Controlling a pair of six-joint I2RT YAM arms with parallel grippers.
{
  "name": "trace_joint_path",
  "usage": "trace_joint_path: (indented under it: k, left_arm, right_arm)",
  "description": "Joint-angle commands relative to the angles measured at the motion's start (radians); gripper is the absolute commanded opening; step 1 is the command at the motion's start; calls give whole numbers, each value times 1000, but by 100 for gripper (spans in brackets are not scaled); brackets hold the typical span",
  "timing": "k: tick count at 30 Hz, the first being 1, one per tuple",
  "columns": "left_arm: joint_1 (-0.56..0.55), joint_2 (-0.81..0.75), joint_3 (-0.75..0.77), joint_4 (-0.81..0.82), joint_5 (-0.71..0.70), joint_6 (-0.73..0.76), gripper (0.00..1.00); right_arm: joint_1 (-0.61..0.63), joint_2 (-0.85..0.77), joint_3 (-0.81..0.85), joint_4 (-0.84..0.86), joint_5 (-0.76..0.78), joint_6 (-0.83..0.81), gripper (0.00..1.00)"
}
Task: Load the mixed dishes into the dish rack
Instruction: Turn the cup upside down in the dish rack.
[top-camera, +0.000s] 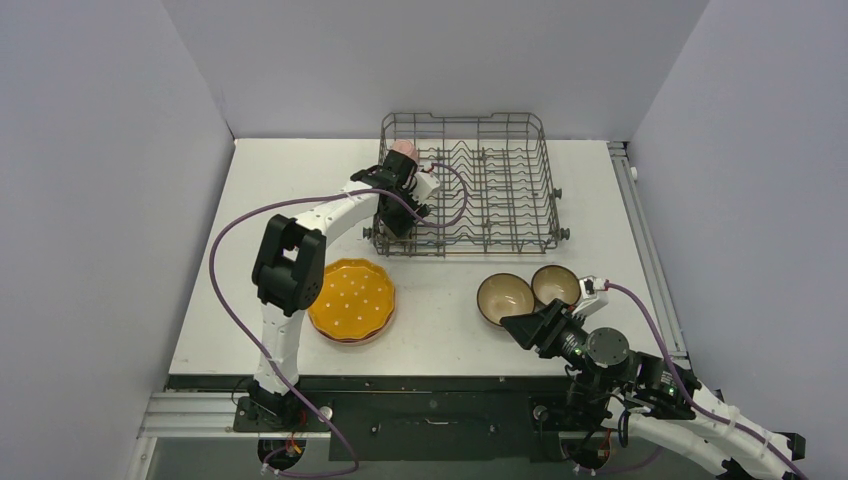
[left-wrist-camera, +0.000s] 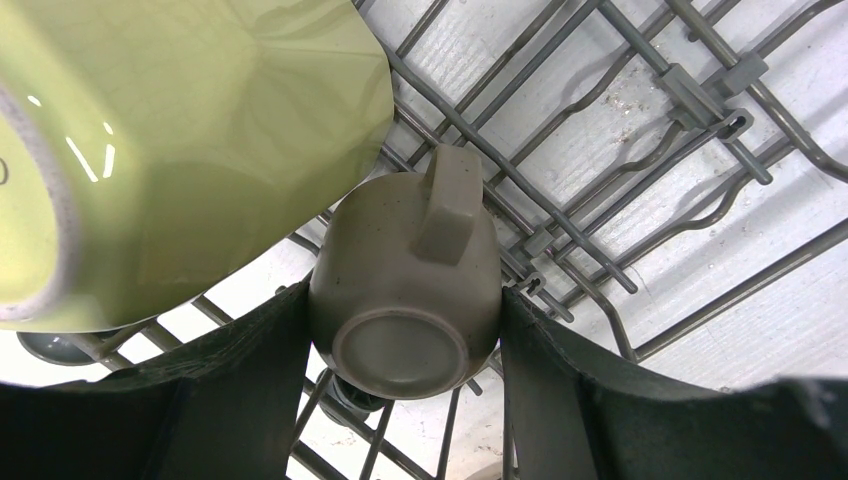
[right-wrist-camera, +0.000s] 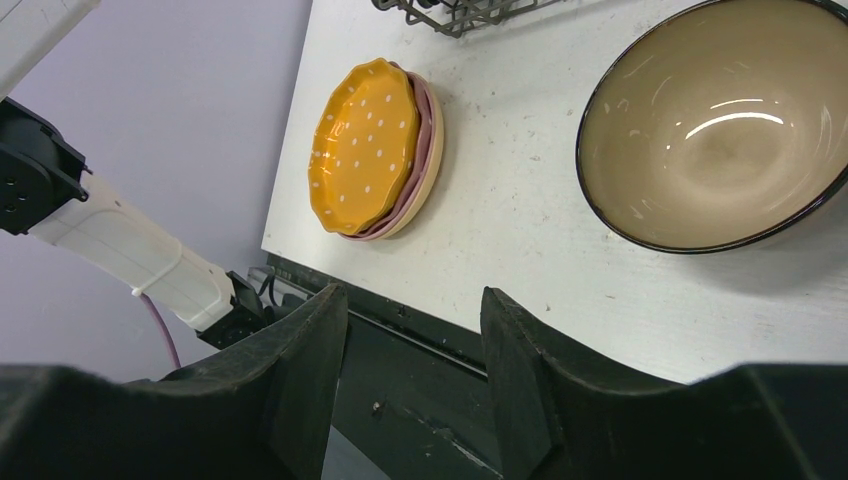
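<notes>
On the white table (top-camera: 440, 300), my left claw (left-wrist-camera: 403, 300) at the rack's (top-camera: 462, 118) nine o'clock side grips the grey cup (left-wrist-camera: 400, 270) bottom-up beside the yellow mug (left-wrist-camera: 180, 150), for draining I reckon, while my right claw (right-wrist-camera: 415, 300) gapes empty, a bowl (right-wrist-camera: 715, 120) at its two o'clock.

Left hand (left-wrist-camera: 405, 335) clamped, right hand (right-wrist-camera: 415, 330) spread.

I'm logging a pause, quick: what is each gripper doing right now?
Left gripper: closed on the small grey-olive cup, which is upside down in the dish rack.
Right gripper: open, holding nothing.
</notes>
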Motion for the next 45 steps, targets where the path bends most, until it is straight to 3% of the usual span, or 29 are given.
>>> trace_joint_path:
  k: [1,12,13,15,45]
  left_arm:
    - [-6,-6,28,-32,44,2,49]
    - [-15,-17,40,-46,45,-4,54]
    - [-15,-16,42,-49,45,-4,82]
    - [-16,-16,44,-53,46,-2,99]
    - [-62,-144,20,-76,4,-18,98]
  right_arm:
    - [-6,-7,4,4,16,-9,48]
    - [-6,-22,7,-4,18,-4,48]
    - [-6,-22,7,-4,19,-4,48]
    - [-6,-22,9,-6,19,-4,48]
    - [-6,12,101,-77,68,-37,48]
